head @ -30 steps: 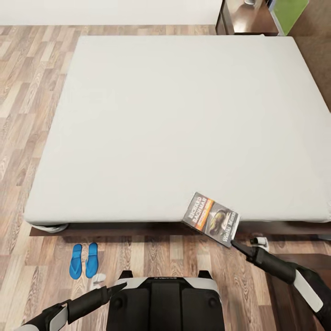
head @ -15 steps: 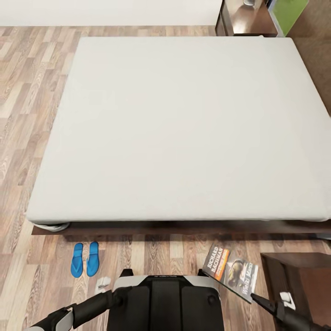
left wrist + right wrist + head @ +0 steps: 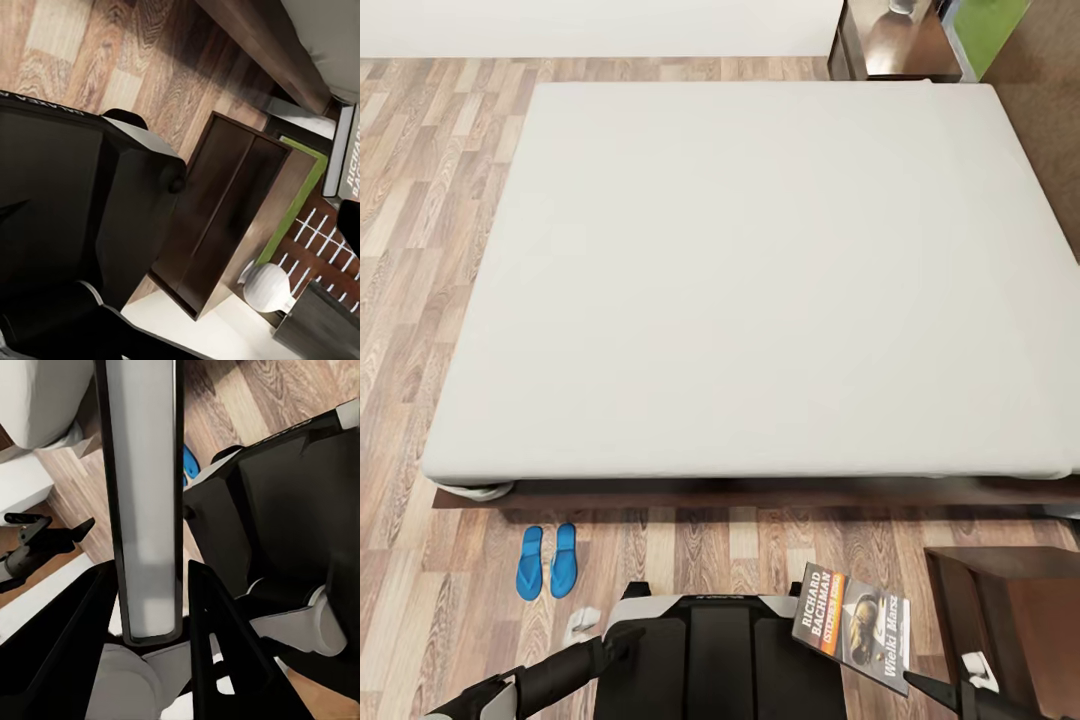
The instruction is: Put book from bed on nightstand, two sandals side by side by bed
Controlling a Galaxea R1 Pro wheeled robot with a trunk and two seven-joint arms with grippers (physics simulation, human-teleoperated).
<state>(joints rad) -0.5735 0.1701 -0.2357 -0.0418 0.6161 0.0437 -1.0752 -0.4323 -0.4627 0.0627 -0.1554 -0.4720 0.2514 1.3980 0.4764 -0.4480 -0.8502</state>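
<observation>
The book [image 3: 852, 628], dark with an orange band, hangs over the floor in front of the bed [image 3: 760, 270], close to my base. My right gripper [image 3: 920, 685] is shut on its lower corner. In the right wrist view the book [image 3: 146, 510] stands edge-on between the two black fingers [image 3: 79, 637]. A nightstand [image 3: 1010, 620] stands just right of the book, beside the bed's near corner. The two blue sandals [image 3: 548, 560] lie side by side on the floor by the bed frame. My left gripper [image 3: 605, 632] hovers low, right of the sandals; its jaws are not clear.
A second dark cabinet [image 3: 890, 40] stands at the bed's far right corner beside a green panel [image 3: 985, 30]. My black base [image 3: 720, 660] sits between the arms. Wood-plank floor [image 3: 420, 250] runs along the bed's left side.
My right arm has pulled back with the book, taking it off the bed's edge and down over the floor. The near nightstand has come into clearer view as the arm moved.
</observation>
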